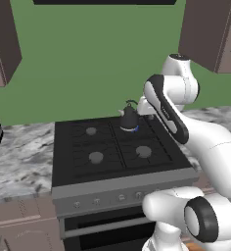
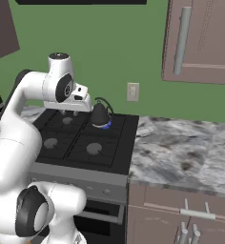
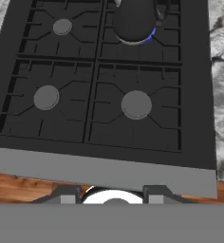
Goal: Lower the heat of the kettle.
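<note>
Kettle, small, dark grey-black and rounded (image 1: 129, 118), sits on the back right burner of a black four-burner stove (image 3: 190, 90), a bluish ring at its base. Held high above the stove's front edge, the gripper (image 3: 112, 199) carries nothing; its opening cannot be told.

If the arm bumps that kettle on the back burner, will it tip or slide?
The kettle looks squat and rounded with a wide base, so it would probably slide on the grate rather than tip. Its thin arched handle seems stiff. Weight unclear: contents hidden.
</note>
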Controlling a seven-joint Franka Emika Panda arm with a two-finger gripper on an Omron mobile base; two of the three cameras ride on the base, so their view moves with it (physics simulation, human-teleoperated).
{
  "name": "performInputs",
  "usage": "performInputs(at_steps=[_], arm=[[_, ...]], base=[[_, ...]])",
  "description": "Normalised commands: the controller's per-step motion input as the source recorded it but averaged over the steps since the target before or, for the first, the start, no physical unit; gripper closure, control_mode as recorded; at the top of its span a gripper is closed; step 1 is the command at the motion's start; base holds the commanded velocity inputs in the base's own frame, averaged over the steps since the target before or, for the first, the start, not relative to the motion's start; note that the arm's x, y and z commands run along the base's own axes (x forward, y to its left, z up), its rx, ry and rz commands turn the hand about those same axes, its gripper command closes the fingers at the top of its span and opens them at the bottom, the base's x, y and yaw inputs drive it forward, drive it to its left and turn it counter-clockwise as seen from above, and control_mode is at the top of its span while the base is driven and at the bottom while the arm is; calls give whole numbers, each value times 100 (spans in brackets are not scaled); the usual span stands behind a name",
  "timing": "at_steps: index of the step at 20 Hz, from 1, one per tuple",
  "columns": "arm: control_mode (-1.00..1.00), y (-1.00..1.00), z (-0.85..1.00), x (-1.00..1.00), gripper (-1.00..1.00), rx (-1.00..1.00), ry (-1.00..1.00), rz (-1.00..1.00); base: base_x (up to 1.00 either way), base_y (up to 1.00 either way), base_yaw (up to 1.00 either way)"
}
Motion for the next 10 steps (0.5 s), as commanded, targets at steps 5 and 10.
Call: performInputs(at_steps=[5,10], arm=[[100,0,0,0,-100,0,0,0],[100,0,0,0,-100,0,0,0]], base=[[-2,8,0],[-5,50,0]])
